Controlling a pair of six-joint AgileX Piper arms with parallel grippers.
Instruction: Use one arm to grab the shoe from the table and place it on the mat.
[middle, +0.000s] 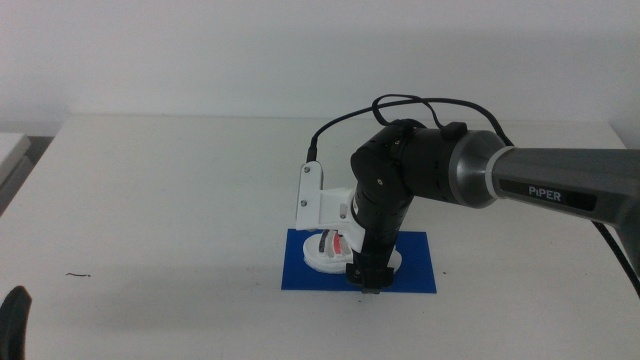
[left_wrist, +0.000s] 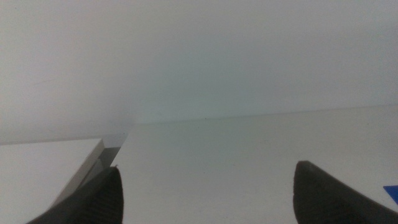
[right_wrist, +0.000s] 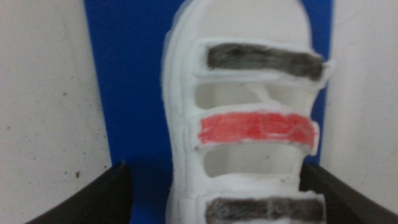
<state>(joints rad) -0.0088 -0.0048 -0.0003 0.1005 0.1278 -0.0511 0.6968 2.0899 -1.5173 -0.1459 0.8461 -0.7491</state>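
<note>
The white shoe (middle: 325, 255) with two dark straps and one red strap lies on the blue mat (middle: 420, 270) near its left half. The right arm (middle: 560, 190) reaches in from the right, and its gripper (middle: 365, 280) points down over the shoe. In the right wrist view the shoe (right_wrist: 249, 127) lies flat on the mat (right_wrist: 134, 81) between the jaws of the right gripper (right_wrist: 214, 171). The jaws stand wide apart, with a gap between one jaw and the sole. The left gripper (middle: 15, 320) waits at the bottom left corner, and its jaws are apart (left_wrist: 208, 180).
The white table (middle: 150, 200) has a small dark squiggle mark (middle: 78, 275) at the left. A white bracket (middle: 315, 195) and black cables (middle: 400, 105) ride on the right arm's wrist. A second white surface (left_wrist: 43, 162) adjoins the table's left edge.
</note>
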